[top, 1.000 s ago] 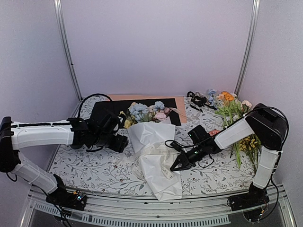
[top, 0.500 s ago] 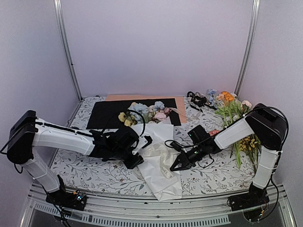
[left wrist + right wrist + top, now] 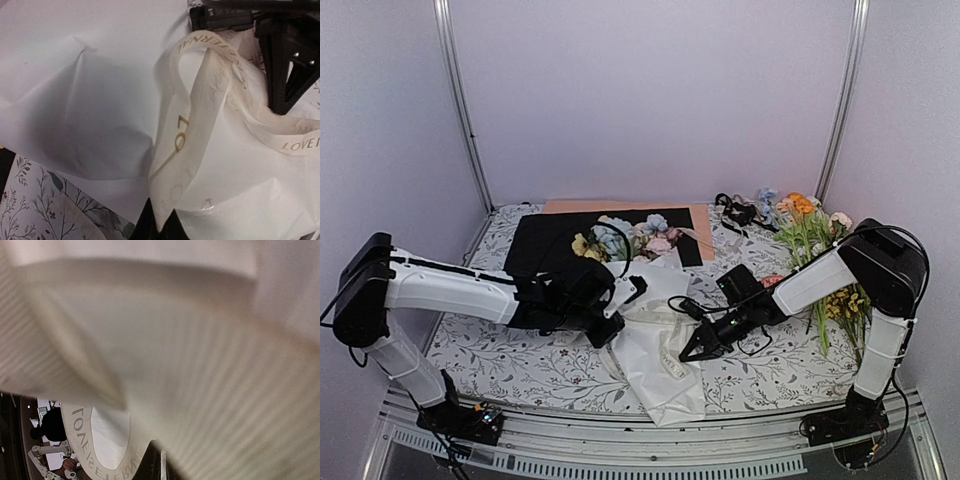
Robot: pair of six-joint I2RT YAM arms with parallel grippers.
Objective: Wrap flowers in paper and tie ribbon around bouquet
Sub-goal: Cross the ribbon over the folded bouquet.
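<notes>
The bouquet lies on the table, a white paper cone with blue, pink and yellow flowers at its far wide end. A cream ribbon with gold lettering loops over the cone's middle. My left gripper is shut on one stretch of this ribbon at the cone's left side. My right gripper sits at the cone's right side, shut on another stretch of ribbon that fills its view in a blur, with the fingertips just visible at the bottom.
A black sheet and a peach sheet lie behind the bouquet. Orange and yellow sprigs and a black ribbon lie at the back right. A floral cloth covers the table, with metal posts at the back corners.
My left arm swung in from the left to the bouquet's side and its gripper closed on the ribbon. The right arm has stayed still.
</notes>
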